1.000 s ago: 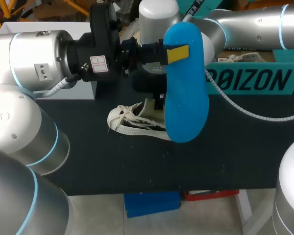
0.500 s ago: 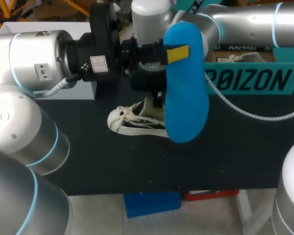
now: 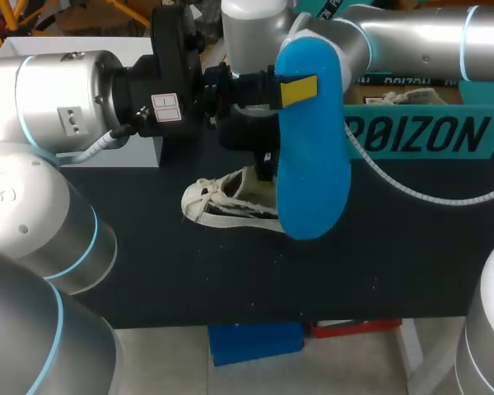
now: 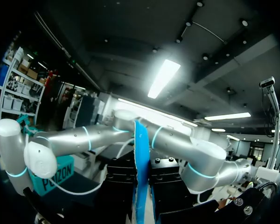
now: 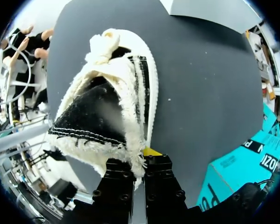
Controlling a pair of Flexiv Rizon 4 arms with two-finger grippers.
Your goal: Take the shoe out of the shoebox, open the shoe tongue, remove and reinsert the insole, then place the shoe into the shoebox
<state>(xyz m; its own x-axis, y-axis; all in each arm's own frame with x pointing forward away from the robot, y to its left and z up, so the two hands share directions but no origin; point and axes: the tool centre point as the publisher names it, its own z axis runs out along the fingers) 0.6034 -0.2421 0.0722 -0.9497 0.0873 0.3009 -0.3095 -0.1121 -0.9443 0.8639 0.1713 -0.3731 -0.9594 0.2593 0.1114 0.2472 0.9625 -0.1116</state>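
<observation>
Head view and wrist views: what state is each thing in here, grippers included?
insole: out of the shoe, held upright in the air.
shoe: on the table, outside the shoebox, mouth spread open.
shoebox: open, at the table's rear right.
left gripper: shut on the insole.
right gripper: shut on the shoe's heel edge.

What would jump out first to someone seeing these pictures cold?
The blue insole, held upright in mid-air by the left end effector, fills the middle of the head view. Under it a frayed white shoe lies on the black table, its heel pinched by the right end effector; a teal shoebox stands at the table's far right.
</observation>
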